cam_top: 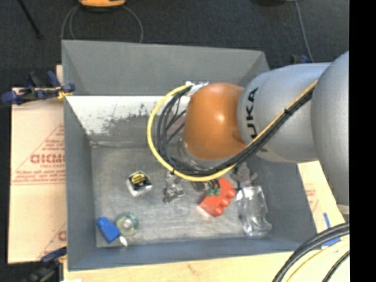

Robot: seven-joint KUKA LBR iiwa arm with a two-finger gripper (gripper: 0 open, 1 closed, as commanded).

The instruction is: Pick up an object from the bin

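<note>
My gripper (171, 191) pokes out below the arm's orange cover, low over the bin floor near the middle. Just to its right lies a red-orange toy block (215, 204) with a small green piece (215, 187) at its top edge. On the left, a short way off, sits a small white, yellow and black object (138, 183). Neither of them touches the gripper as far as I can see.
A crumpled clear plastic piece (254, 211) lies by the right wall. A blue block (107, 229) and a clear round cap-like thing (127, 223) rest in the front left corner. The arm and its cables cover the back middle of the bin.
</note>
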